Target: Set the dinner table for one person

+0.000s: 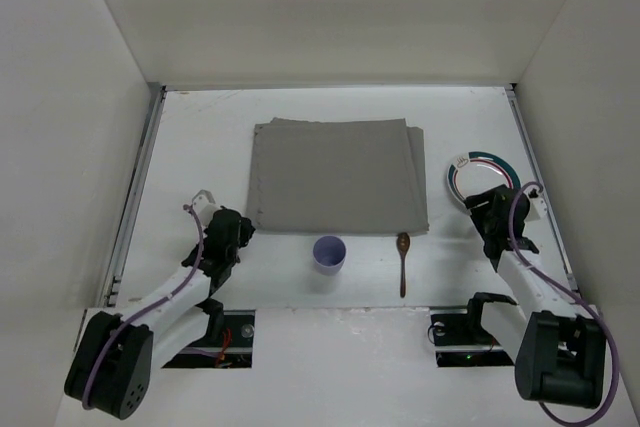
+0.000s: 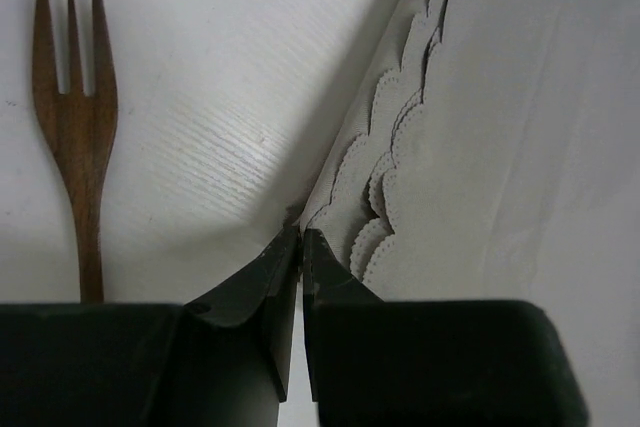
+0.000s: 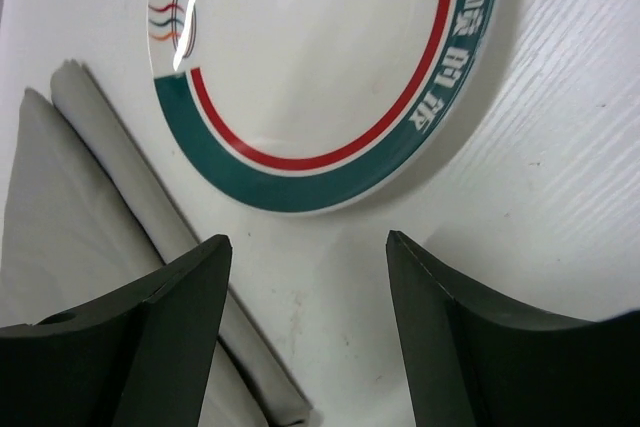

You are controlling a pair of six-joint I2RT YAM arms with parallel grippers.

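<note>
The dinner table (image 1: pixel 200 137) is a white top with a grey cloth mat (image 1: pixel 338 175) spread in its middle. My left gripper (image 1: pixel 232 234) sits at the mat's near-left corner. In the left wrist view its jaws (image 2: pixel 301 233) are shut, pinching the mat's scalloped, layered corner (image 2: pixel 480 137), which lifts slightly off the table. A wooden fork (image 2: pixel 75 117) lies just left of that gripper. On the right rests a white plate (image 1: pixel 482 175) with a green and red rim. My right gripper (image 1: pixel 492 211) stands open just short of the plate's rim (image 3: pixel 320 57), nothing between its fingers (image 3: pixel 310 247).
A purple cup (image 1: pixel 329 252) and a wooden spoon (image 1: pixel 403 262) lie near the front edge, below the mat. The mat's folded right edge (image 3: pixel 110 177) runs close beside the right gripper's left finger. Metal rails line the table's sides, and white walls surround it.
</note>
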